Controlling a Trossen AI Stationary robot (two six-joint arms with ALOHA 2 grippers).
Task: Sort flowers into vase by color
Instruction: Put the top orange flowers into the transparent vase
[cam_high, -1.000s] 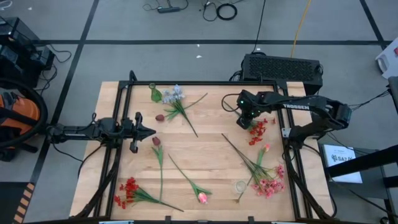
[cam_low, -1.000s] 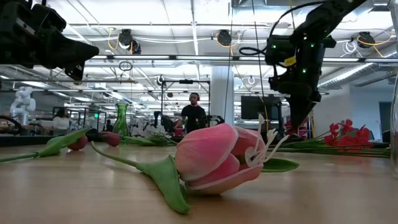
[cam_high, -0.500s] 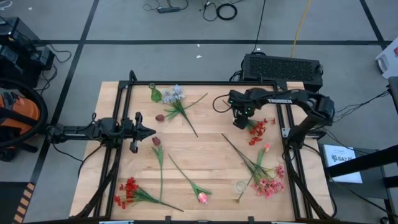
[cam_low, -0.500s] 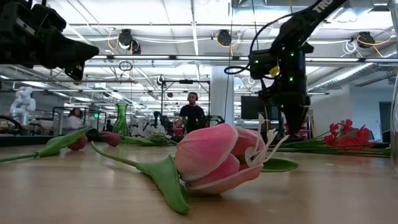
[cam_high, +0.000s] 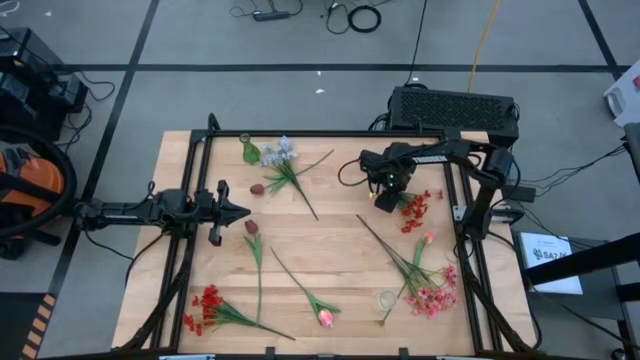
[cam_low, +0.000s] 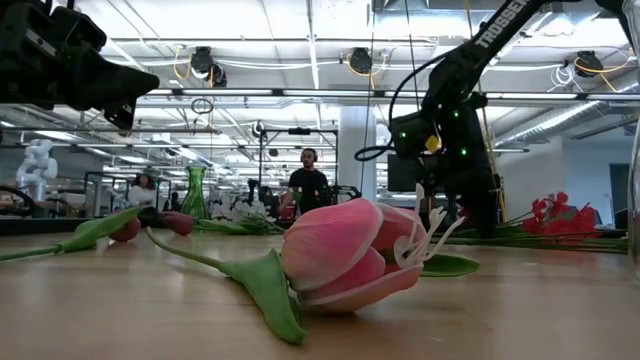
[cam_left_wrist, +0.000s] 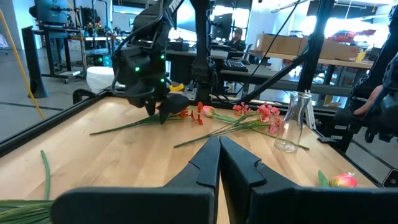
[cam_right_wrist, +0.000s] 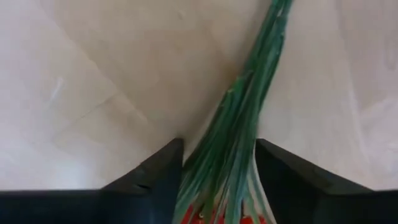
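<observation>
A pale wooden tabletop carries scattered flowers: red clusters near-left, pink clusters near-right beside a small glass vase, tulips between.

Overhead, table-level, two wrist views; table shared.

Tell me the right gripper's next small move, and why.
Probably close the fingers. The right gripper is open, one finger on each side of the red flower cluster's green stems, low over the table; nothing is gripped yet.
</observation>
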